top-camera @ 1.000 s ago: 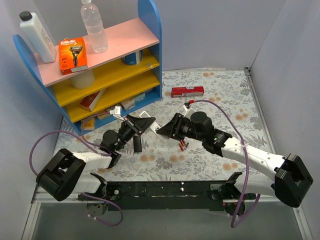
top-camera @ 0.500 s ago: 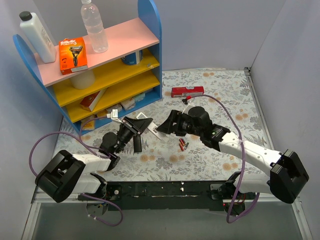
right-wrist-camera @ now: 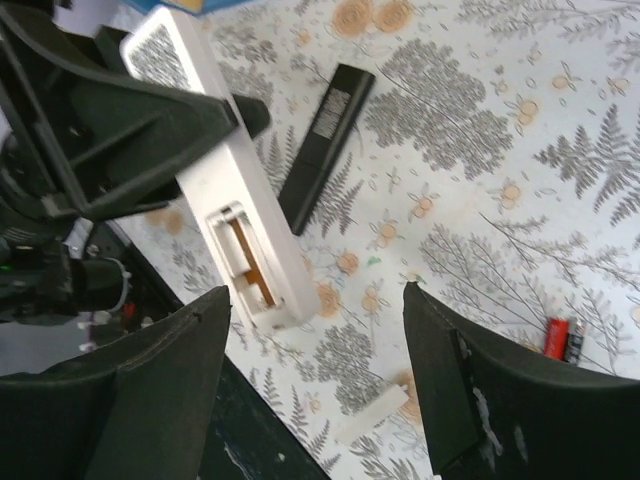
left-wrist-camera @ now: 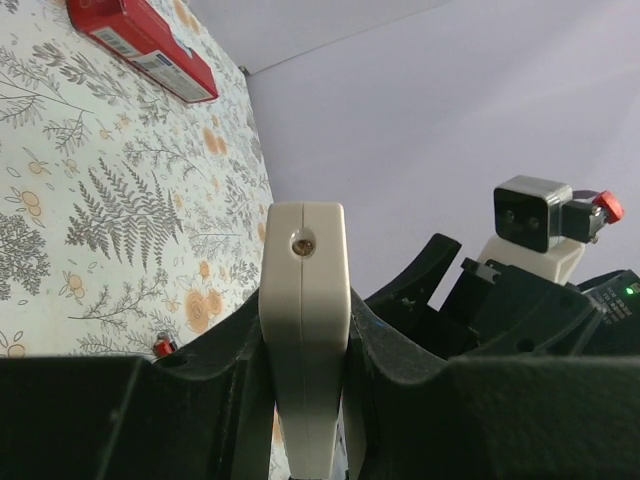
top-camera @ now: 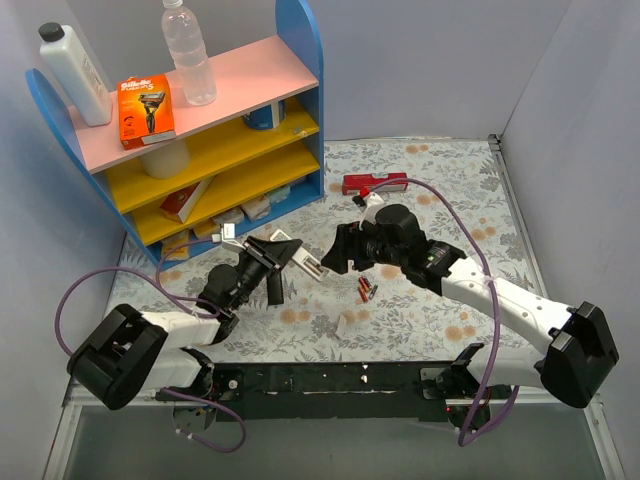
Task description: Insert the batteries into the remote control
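My left gripper point(top-camera: 285, 252) is shut on a white remote point(top-camera: 303, 262) and holds it off the table, pointing right. In the left wrist view the remote point(left-wrist-camera: 305, 330) stands edge-on between the jaws. In the right wrist view the remote point(right-wrist-camera: 225, 180) shows an open, empty battery compartment point(right-wrist-camera: 245, 265). My right gripper point(top-camera: 338, 252) is open and empty, just right of the remote's end; it also shows in its own view point(right-wrist-camera: 320, 390). The batteries point(top-camera: 367, 290), red and dark, lie on the cloth below my right gripper, also visible in the right wrist view point(right-wrist-camera: 562, 338). A small white cover point(top-camera: 347, 321) lies on the cloth.
A black remote point(top-camera: 274, 288) lies under the left gripper, also visible in the right wrist view point(right-wrist-camera: 325, 140). A red box point(top-camera: 375, 183) lies at the back. A blue shelf unit point(top-camera: 300, 120) with bottles and boxes stands at the back left.
My right gripper has drawn back from the end of the white remote. The small white cover now lies on the cloth near the front. The left gripper has barely moved.
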Controlling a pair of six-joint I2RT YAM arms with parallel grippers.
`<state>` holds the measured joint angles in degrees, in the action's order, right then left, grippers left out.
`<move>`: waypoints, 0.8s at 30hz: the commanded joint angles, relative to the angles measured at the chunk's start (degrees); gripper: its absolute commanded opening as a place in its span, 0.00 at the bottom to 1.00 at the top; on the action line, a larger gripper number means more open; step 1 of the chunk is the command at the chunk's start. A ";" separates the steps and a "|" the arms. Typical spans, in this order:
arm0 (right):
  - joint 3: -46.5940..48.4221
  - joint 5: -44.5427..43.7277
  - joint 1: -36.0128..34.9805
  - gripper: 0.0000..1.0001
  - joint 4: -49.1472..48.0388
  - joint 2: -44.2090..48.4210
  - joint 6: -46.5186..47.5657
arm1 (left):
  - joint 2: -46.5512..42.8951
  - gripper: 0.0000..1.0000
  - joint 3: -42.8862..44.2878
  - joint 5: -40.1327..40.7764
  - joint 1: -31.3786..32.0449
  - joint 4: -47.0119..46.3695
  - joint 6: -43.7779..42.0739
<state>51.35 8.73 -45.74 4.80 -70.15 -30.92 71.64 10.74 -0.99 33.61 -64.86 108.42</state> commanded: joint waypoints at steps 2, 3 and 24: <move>0.33 -6.00 0.12 0.74 11.09 3.26 9.29 | -5.09 0.00 -0.90 4.24 0.23 5.52 -3.29; -0.11 -6.79 0.12 0.73 12.42 3.53 9.64 | -5.89 0.00 -1.07 4.42 0.15 6.58 -3.91; 0.84 -14.79 -0.93 0.34 24.64 -9.29 8.77 | -32.96 0.00 -1.78 -4.19 -0.56 42.79 -9.81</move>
<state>47.51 -3.60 -45.91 28.29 -75.99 -22.55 41.52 9.65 -3.99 33.43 -28.75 100.25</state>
